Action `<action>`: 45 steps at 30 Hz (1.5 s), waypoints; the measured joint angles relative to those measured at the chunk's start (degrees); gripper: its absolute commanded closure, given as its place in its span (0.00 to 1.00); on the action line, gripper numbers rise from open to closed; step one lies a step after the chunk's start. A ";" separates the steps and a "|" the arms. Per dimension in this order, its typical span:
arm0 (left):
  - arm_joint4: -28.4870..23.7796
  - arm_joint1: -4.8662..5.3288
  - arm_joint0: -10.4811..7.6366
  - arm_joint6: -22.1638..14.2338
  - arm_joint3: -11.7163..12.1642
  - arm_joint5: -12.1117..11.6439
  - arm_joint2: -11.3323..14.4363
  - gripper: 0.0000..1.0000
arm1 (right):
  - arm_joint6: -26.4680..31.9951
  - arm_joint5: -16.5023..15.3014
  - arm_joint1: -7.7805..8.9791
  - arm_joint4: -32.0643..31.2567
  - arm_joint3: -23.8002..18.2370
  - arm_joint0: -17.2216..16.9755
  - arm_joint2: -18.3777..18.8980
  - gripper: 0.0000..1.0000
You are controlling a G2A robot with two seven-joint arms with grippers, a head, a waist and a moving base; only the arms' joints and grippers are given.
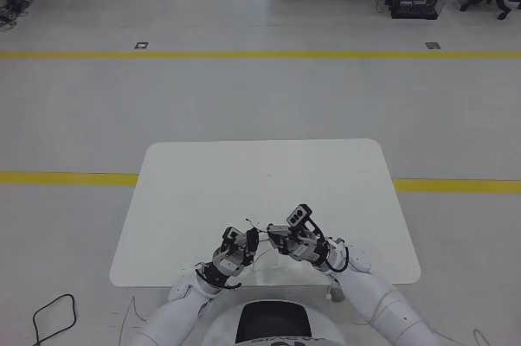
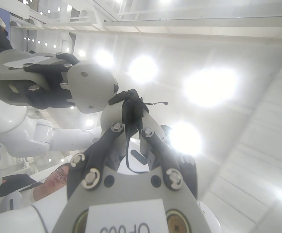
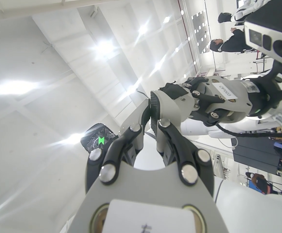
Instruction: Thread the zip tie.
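The zip tie (image 2: 127,146) is a thin black strap held above the white table (image 1: 269,177), close to its front edge. My left gripper (image 2: 133,112) is shut on the strap. One thin end (image 2: 159,103) pokes out past its fingertips, and a loop hangs back between the fingers. My right gripper (image 3: 148,112) meets it tip to tip with its fingers pressed together on the tie, and a thin strand (image 3: 141,92) sticks out beside them. From above, the left gripper (image 1: 246,240) and right gripper (image 1: 280,241) almost touch, with the tie (image 1: 254,227) between them.
The table spreads out beyond the grippers, its rounded front edge (image 1: 243,283) just below them. Yellow floor lines (image 1: 61,178) run on both sides. A black cable (image 1: 53,316) lies on the floor at the left.
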 measured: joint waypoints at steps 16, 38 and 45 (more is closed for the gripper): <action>0.01 0.00 0.00 -0.01 0.00 -0.01 0.00 1.00 | -0.15 0.71 0.27 -1.19 -0.26 -1.20 2.22 1.00; 0.01 0.00 0.00 0.00 0.00 -0.01 0.00 1.00 | -0.41 0.99 0.74 -2.66 -1.09 -2.84 5.08 1.00; 0.01 0.00 0.00 0.00 0.00 -0.01 0.00 1.00 | -0.55 1.13 0.91 -2.97 -1.33 -3.30 5.97 1.00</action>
